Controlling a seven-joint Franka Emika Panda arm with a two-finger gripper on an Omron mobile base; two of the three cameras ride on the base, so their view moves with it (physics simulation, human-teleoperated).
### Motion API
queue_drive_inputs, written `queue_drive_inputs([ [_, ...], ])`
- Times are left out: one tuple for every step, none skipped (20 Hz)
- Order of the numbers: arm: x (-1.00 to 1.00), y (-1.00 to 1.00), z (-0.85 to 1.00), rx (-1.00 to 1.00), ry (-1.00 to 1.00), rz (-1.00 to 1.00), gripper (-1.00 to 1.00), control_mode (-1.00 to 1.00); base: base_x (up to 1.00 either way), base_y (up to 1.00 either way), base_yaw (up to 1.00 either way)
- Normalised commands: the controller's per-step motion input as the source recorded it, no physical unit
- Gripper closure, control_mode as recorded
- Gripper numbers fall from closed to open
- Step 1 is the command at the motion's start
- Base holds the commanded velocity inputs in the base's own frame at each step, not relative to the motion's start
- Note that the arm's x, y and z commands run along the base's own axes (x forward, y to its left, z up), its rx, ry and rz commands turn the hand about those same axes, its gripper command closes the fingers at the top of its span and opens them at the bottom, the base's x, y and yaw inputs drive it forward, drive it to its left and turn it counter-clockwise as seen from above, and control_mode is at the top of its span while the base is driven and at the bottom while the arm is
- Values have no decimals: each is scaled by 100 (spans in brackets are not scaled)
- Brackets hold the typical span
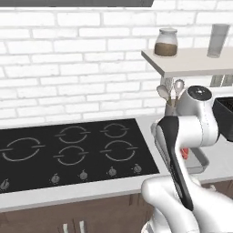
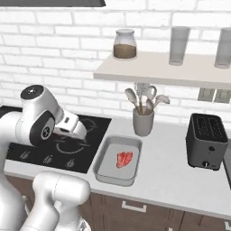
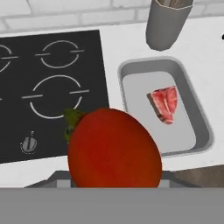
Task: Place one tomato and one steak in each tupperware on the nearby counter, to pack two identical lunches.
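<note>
One grey rectangular tupperware tray (image 2: 106, 170) with rounded corners and a flared rim sits on the long pale off-white counter (image 2: 171, 180), and it already has a red marbled steak (image 2: 125, 159) lying flat inside, so this lunch just needs its tomato.

Starting from the left: the black glass cooktop (image 1: 68, 150) with its ring markings and row of knobs takes up that side. In the hand view, the big round red tomato (image 3: 114, 151) with a bit of green stem hangs right in front of the camera over the cooktop's front edge. The end effector (image 2: 74, 131) has it clamped, judging by how it fills the spot where the finger tips would be; the tips themselves are hidden behind it.

The key thing: the tray lies to the right of the tomato and a bit further back, just beside the cooktop's right edge, with its long axis running front to back. The steak sits right of centre in the hand view, so I'd guess the near left part of the tray floor is the free spot.

Further right and behind the tray stands a grey utensil cup (image 2: 143, 122) holding spoons, and a dark slotted toaster (image 2: 206, 141) is well apart. Nothing stands between tomato and tray.
</note>
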Motion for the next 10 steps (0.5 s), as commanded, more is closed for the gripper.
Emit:
queue_drive_inputs([
  [0,-43,-14,0,7,-8,100,-100,0,0,0],
  [0,-51,-12,0,7,-9,100,-100,0,0,0],
  [0,-64,-13,0,5,-8,100,-100,0,0,0],
  [0,-79,-28,1,2,-3,100,-100,0,0,0],
  [0,-95,-43,6,7,-4,100,-100,0,0,0],
  [0,-99,-59,9,13,-4,100,-100,0,0,0],
  [0,-97,-69,9,15,-6,100,-100,0,0,0],
  [0,-87,-72,9,16,-9,100,-100,0,0,0],
  [0,-71,-81,9,13,-8,100,-100,0,0,0],
  [0,-66,-87,8,12,-8,100,-100,0,0,0],
])
